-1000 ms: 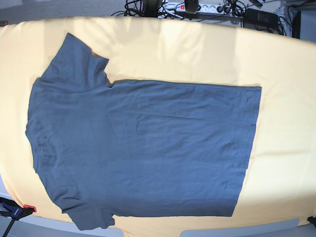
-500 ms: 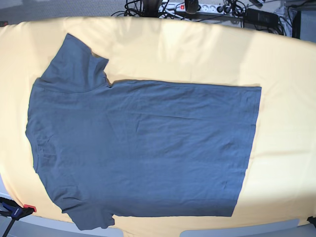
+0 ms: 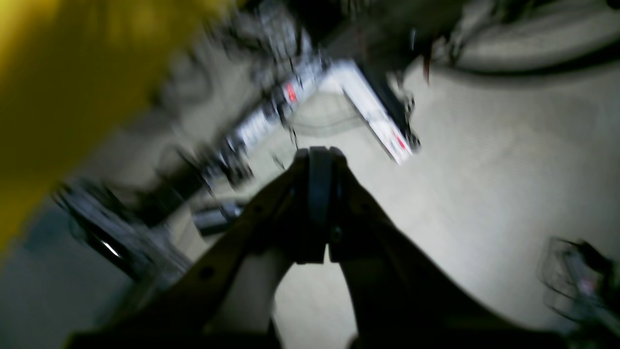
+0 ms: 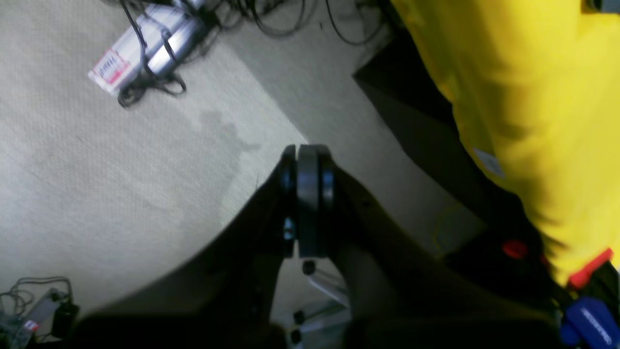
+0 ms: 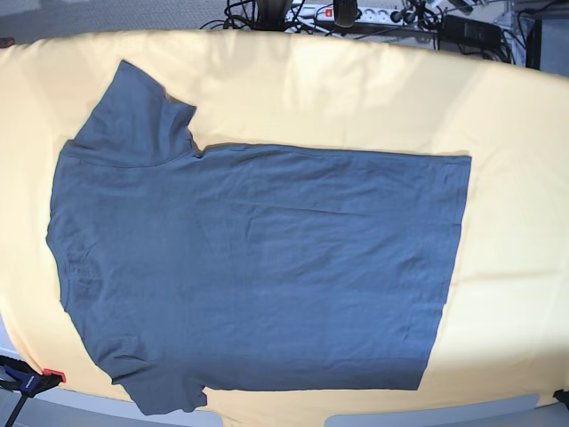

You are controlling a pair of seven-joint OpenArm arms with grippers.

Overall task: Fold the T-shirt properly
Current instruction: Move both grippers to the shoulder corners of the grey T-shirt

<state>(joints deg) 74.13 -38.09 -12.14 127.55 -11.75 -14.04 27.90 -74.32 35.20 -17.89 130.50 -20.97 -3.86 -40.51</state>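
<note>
The slate-blue T-shirt (image 5: 258, 267) lies spread flat on the yellow tablecloth (image 5: 356, 98) in the base view, collar end at the left, hem at the right, one sleeve at top left and one at bottom left. Neither arm shows in the base view. In the left wrist view my left gripper (image 3: 319, 160) is shut with nothing between its fingers, off the table and looking at the floor. In the right wrist view my right gripper (image 4: 306, 157) is likewise shut and empty, beside the hanging yellow cloth (image 4: 533, 97).
Power strips and cables (image 5: 356, 13) lie on the floor behind the table. A blue and red clamp (image 5: 27, 381) grips the table's near left corner. A power strip (image 4: 145, 48) with cables lies on the carpet in the right wrist view.
</note>
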